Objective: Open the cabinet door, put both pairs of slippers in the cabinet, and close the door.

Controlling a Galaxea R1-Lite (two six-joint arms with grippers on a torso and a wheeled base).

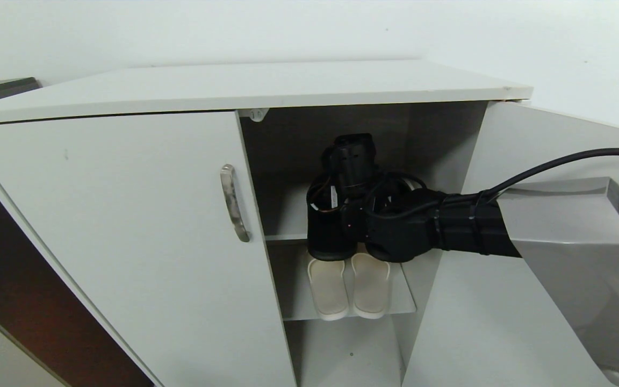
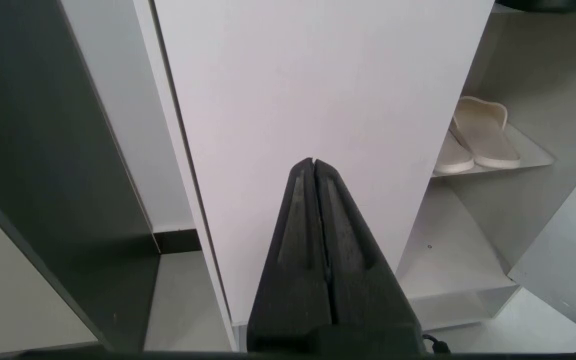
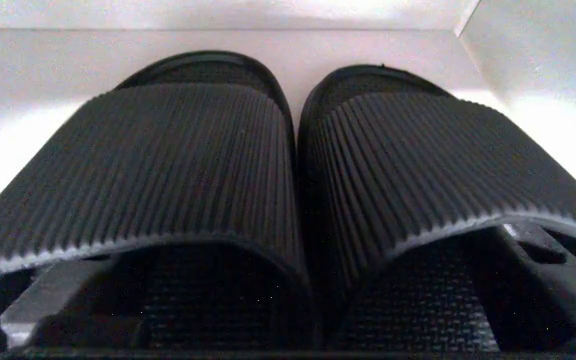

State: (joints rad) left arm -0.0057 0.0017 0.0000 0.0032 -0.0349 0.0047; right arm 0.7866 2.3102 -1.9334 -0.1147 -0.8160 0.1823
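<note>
The white cabinet (image 1: 245,88) has its right door (image 1: 503,322) swung open and its left door (image 1: 121,236) closed. A pair of white slippers (image 1: 350,287) lies side by side on the middle shelf, also seen as white slippers (image 2: 478,135). My right gripper (image 1: 331,226) is inside the opening at the upper shelf. A pair of black ribbed slippers (image 3: 168,160) lies right in front of it, toes towards the back wall. My right gripper (image 3: 293,290) looks open, with one grey finger (image 3: 48,305) at each slipper's mouth. My left gripper (image 2: 313,250) is shut and empty, facing the closed door.
The closed door carries a metal handle (image 1: 234,204). Below the white slippers is the cabinet's bottom compartment (image 1: 347,349). A dark panel (image 1: 30,301) stands to the left of the cabinet, and a wall runs behind it.
</note>
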